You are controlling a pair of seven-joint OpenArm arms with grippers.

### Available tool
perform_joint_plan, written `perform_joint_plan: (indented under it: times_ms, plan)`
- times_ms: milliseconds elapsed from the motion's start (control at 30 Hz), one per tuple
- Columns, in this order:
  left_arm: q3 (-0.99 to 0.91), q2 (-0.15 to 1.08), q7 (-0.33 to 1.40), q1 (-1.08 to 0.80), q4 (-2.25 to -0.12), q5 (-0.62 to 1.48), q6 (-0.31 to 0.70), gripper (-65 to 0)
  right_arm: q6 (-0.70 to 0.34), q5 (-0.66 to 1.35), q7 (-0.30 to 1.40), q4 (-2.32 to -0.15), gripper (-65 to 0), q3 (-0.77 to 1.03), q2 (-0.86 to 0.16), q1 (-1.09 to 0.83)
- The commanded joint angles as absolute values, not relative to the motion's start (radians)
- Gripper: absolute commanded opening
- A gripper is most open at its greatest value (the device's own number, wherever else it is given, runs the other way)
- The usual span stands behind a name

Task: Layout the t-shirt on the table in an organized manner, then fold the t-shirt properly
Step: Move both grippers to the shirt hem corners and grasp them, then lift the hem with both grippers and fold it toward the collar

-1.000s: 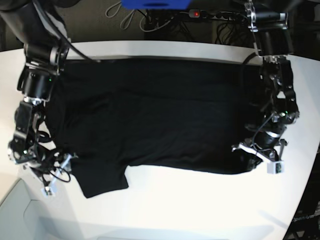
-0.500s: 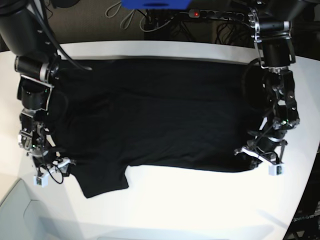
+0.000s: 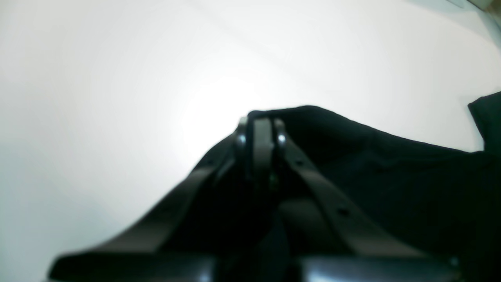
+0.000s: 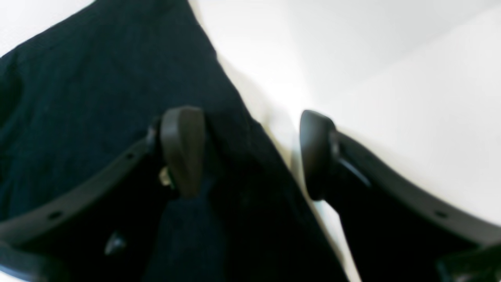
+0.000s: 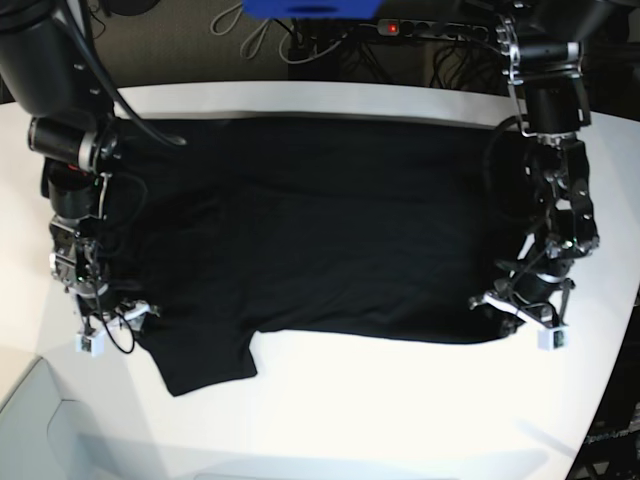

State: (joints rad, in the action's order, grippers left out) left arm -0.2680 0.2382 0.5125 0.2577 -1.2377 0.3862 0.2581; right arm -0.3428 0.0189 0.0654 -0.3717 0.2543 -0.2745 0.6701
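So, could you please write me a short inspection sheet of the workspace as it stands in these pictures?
Surface: white table with a curved edge, brightly lit at the front.
Job's things: black t-shirt spread flat across the table, one sleeve toward the front; no print visible.
Clutter: nothing seen on the table.
Grippers: left gripper shut on the t-shirt's corner; right gripper open, one of its fingers over the cloth, the other over bare table.
Cables: thin wires at the right gripper; a power strip and cords behind the table.
Surroundings: dark floor and a blue object beyond the far edge.
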Motion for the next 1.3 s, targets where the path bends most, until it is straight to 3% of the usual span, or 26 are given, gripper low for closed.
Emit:
perform_joint_plan:
  times_ms: [0, 133, 467, 800, 1267]
  plan:
    - [-0.274, 0.259, 0.483, 0.280, -1.254, 0.395, 0.262, -64.9, -0.344, 0.028, 0.038, -0.386, -26.6, 0.243, -0.286, 0.704]
    - [-0.269, 0.271, 0.483, 0.278, -1.253, 0.395, 0.262, -64.9, -0.344, 0.028, 0.038, -0.386, -28.1, 0.177, -0.286, 0.687]
    - [-0.269, 0.272, 0.483, 0.278, -1.253, 0.395, 0.262, -64.9, -0.344, 0.033, 0.038, -0.386, -43.4, 0.128, -0.282, 0.674]
    - [-0.269, 0.272, 0.483, 0.278, -1.253, 0.395, 0.262, -64.9, -0.344, 0.030, 0.039, -0.387, -64.4, 0.128, -0.286, 0.674]
    - [-0.274, 0.272, 0.483, 0.278, -1.245, 0.401, 0.263, -64.9, -0.348, 0.038, 0.041, -0.479, -65.0, 0.151, -0.298, 0.641]
